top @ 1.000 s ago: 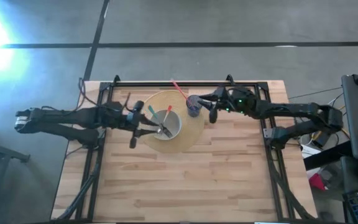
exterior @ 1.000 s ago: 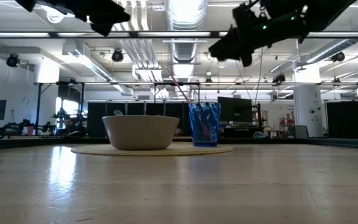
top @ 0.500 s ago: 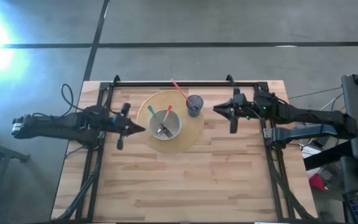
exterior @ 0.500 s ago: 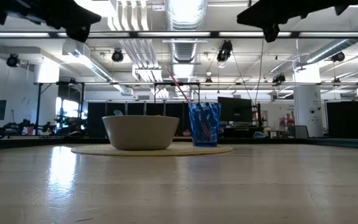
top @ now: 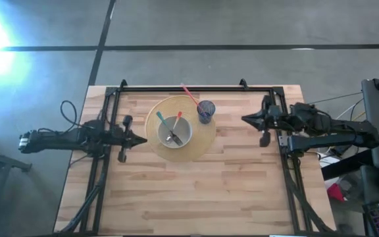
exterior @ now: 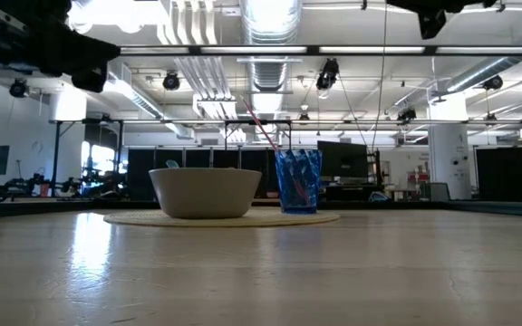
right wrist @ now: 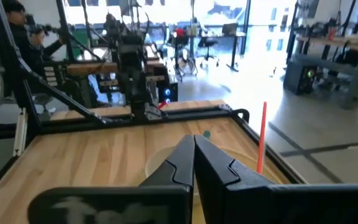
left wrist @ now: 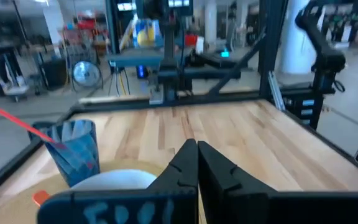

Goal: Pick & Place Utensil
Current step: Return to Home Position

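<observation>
Homing, I reckon (round gray bowl (top: 176, 131) looks loaded). My left gripper (top: 140, 138) sits at its 9 o'clock, right gripper (top: 245, 119) at 3, both pinched closed, empty; next I just park them.

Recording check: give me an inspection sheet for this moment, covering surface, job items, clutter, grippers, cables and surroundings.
Surface: wooden table; round mat under the ware.
Job's things: gray bowl holds two utensils; blue cup beside it holds the red straw.
Clutter: nothing seen.
Grippers: left gripper shut, empty, left of the mat; right gripper shut, empty, right of the cup.
Cables: loop by the left arm; wires beyond the right arm.
Surroundings: concrete floor; a person beyond the table.
</observation>
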`<state>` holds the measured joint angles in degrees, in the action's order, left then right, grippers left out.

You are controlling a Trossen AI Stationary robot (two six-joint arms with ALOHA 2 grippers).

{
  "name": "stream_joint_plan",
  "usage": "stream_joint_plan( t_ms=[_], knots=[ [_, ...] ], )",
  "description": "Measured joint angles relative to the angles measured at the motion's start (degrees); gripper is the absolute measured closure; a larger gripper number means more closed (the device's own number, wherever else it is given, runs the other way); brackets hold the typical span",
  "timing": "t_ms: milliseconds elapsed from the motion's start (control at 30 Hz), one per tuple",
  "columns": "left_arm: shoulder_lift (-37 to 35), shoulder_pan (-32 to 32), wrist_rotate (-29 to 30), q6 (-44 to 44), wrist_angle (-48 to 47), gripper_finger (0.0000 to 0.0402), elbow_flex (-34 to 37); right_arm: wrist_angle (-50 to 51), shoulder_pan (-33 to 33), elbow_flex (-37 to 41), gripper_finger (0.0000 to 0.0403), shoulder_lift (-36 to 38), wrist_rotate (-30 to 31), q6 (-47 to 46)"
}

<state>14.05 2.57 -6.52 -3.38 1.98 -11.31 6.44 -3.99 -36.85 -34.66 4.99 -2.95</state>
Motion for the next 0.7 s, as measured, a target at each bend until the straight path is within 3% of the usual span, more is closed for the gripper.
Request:
stream_joint_plan(
  t_ms=[400,700],
  knots=[
    [-10.3,0.0,-0.1,1.5,1.7,0.0401,8.0,0.2,0.0,11.8,0.0394,12.8,1.6,-2.9],
    [-13.2,0.0,-0.1,2.2,3.4,0.0401,10.8,-0.1,0.0,19.9,0.0394,22.4,2.5,-3.5]
  ],
)
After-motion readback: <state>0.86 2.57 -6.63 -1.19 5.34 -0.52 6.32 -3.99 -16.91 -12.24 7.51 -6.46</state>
